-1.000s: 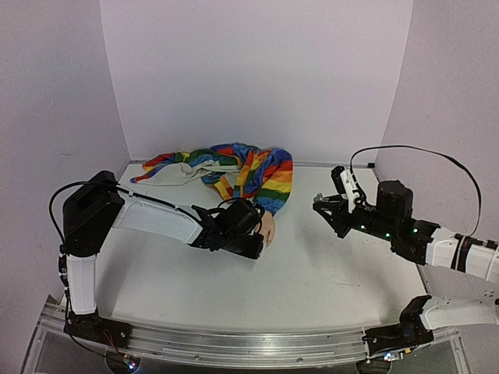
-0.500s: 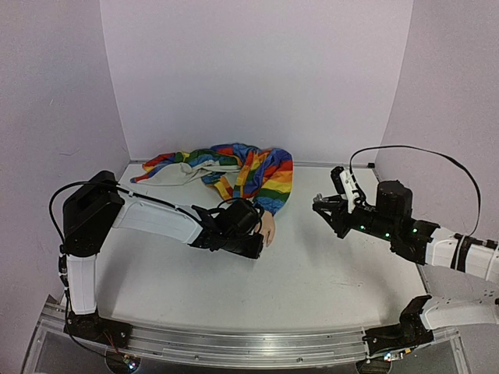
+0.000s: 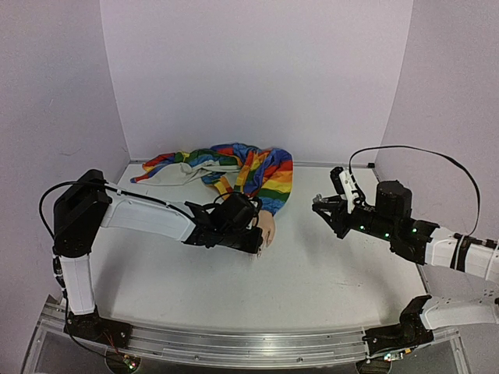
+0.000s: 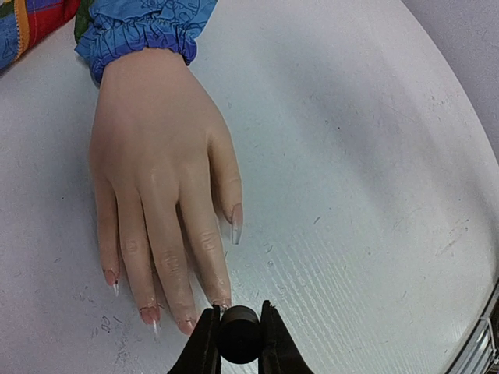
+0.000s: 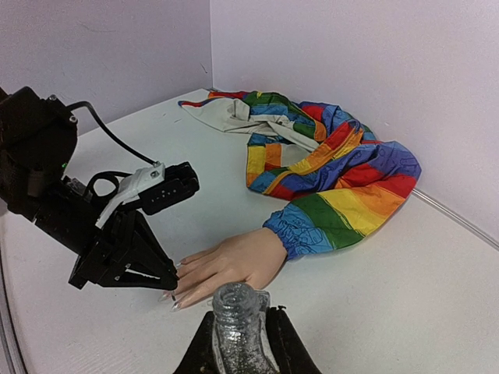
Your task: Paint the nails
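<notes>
The pale mannequin hand point(image 4: 156, 156) lies palm down on the white table, its wrist in a rainbow-striped sleeve point(image 3: 257, 175). Its long nails point(image 4: 236, 224) point towards my left gripper. My left gripper point(image 4: 238, 347) is shut on a small black cap point(image 4: 238, 333), right at the tip of the index finger nail point(image 4: 221, 305). In the top view this gripper point(image 3: 254, 241) sits low over the hand point(image 3: 268, 227). My right gripper point(image 5: 238, 347) is shut on an open glitter polish bottle point(image 5: 236, 323), held upright and apart, to the right of the hand point(image 5: 234, 261).
The rest of the sleeve point(image 5: 343, 179) lies bunched along the back wall. Lilac walls close in the back and both sides. My right gripper point(image 3: 324, 204) hovers over bare table point(image 3: 312, 273) right of the hand.
My left arm has shifted, its upper link swinging a little left, while its gripper stays at the fingertips. The right arm has not moved.
</notes>
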